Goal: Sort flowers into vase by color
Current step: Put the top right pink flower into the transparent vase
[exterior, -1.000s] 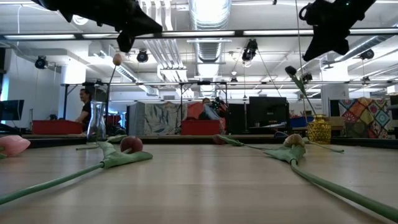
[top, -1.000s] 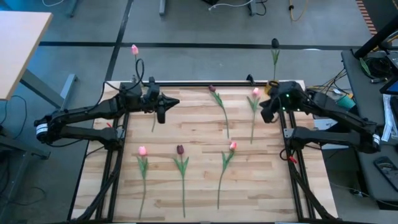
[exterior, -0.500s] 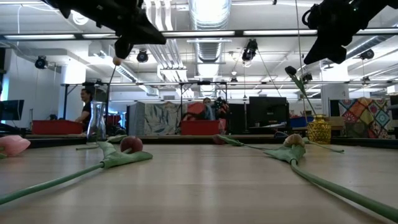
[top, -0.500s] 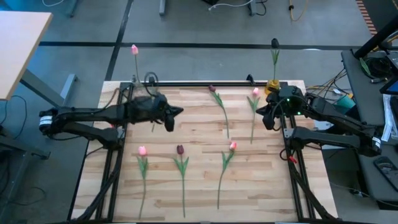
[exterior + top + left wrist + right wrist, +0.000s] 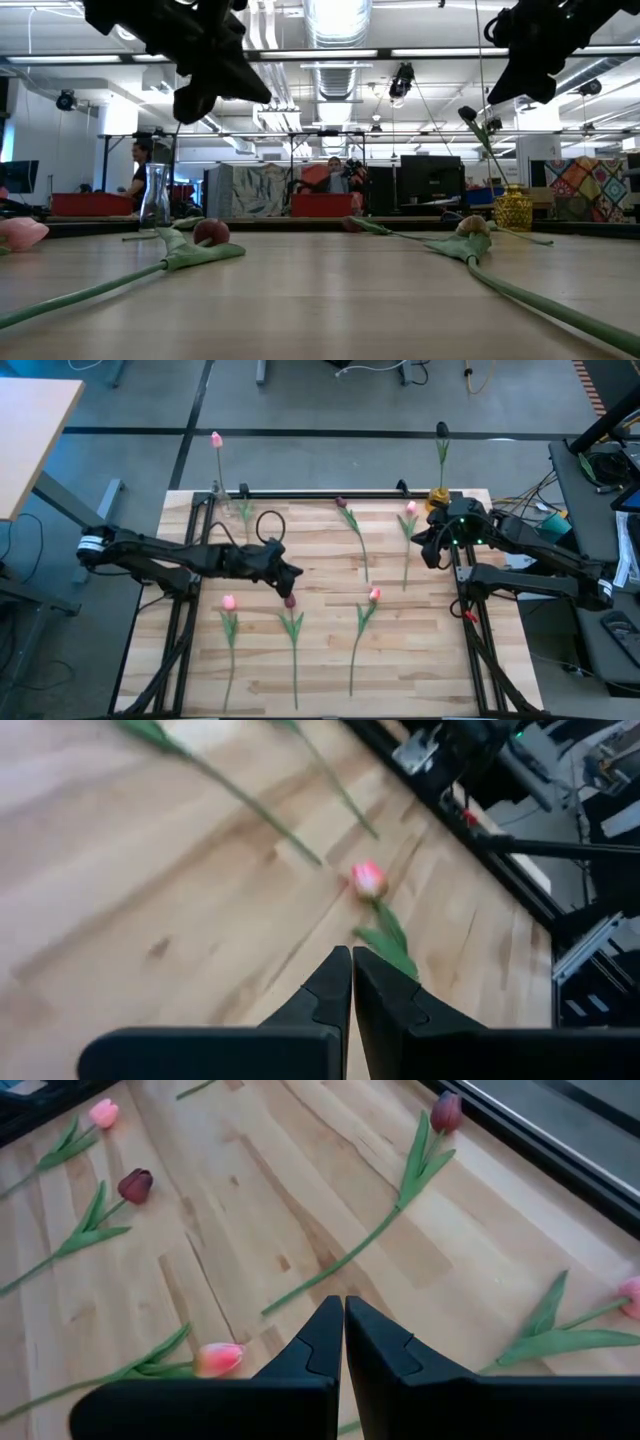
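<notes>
Tulips with thin green stems flat on plank table, left claw closed above them, right claw closed near table's edge

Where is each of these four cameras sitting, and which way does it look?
High view: above the table, looking straight down; both arms show.
Low view: at tabletop height, looking across at tulips and the room; both arms hang overhead.
Left wrist view: on the left arm, over its shut left gripper, facing a pink tulip.
Right wrist view: on the right arm, over its shut right gripper.
Shared: that pink tulip also shows from above.
</notes>
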`<action>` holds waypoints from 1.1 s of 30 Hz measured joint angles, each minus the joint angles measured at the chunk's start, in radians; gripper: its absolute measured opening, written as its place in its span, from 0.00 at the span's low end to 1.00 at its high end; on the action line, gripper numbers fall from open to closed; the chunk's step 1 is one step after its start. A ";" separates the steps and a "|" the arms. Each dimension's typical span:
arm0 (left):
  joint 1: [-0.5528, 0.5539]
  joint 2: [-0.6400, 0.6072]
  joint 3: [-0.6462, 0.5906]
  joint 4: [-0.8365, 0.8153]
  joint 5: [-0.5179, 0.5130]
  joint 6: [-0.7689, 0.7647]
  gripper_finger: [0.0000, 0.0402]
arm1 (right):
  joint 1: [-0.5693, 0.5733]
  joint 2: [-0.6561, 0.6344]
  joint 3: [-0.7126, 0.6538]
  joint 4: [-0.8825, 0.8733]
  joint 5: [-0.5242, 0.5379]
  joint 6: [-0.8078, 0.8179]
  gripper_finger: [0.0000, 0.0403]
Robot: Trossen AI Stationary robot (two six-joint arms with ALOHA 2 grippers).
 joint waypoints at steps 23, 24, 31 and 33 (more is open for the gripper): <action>0.830 -0.084 0.706 -0.650 0.078 0.464 0.00 | 0.000 0.093 0.000 0.077 0.000 0.020 0.02; 0.864 -0.084 0.720 -0.650 0.079 0.482 0.00 | 0.000 0.093 0.000 0.079 0.000 0.020 0.02; 1.010 -0.050 0.739 -0.652 0.087 0.528 0.00 | 0.000 0.091 0.000 0.115 0.011 0.035 0.02; 1.024 -0.028 0.738 -0.647 0.090 0.528 0.00 | 0.000 0.091 0.000 0.131 0.011 0.044 0.02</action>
